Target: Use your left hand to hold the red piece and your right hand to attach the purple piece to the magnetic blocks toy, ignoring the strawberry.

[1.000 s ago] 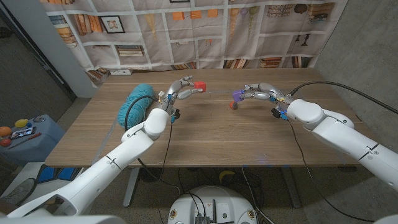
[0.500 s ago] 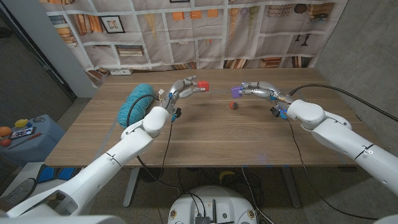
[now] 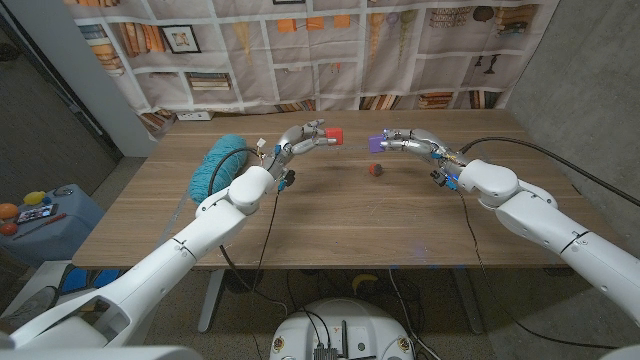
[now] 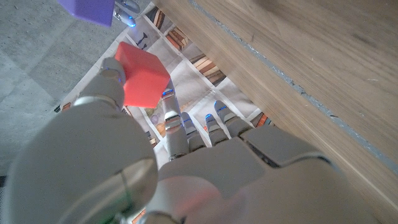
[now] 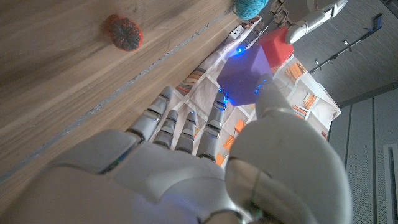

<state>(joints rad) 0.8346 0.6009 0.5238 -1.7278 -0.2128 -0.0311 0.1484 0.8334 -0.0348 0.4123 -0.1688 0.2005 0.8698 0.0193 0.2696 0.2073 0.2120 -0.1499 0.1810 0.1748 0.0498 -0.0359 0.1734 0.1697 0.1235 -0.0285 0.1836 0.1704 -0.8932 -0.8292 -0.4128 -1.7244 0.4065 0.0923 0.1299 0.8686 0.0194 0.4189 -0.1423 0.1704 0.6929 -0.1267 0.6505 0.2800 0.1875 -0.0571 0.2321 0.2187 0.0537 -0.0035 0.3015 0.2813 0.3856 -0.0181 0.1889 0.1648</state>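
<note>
Left hand [image 3: 300, 140] is raised above the wooden worktop [image 3: 330, 220] near its far edge, pinching the red cube-shaped magnetic block [image 3: 334, 134] at the fingertips. In the left wrist view the same hand [image 4: 155, 168] shows the red block [image 4: 143, 74] pressed against the thumb; the fingers on the block's other side are hidden behind it, so the exact contact there cannot be made out.

Right hand [image 3: 410, 142] is also held above the worktop near the far edge, grasping the purple cube-shaped magnetic block [image 3: 377, 144] at its fingertips. In the right wrist view the hand [image 5: 205, 162] holds the purple block [image 5: 245, 78] against the thumb, and the red block [image 5: 275, 45] sits just beyond it. The two blocks are near each other but apart, a gap visible between them in the head view. In the left wrist view the purple block [image 4: 90, 9] is cut off at the frame edge.

A small red knitted strawberry [image 3: 376, 170] lies on the worktop below and between the hands, touched by neither. A teal ball of yarn [image 3: 218, 165] sits near the worktop's far-left corner, partly hidden behind the left arm.
</note>
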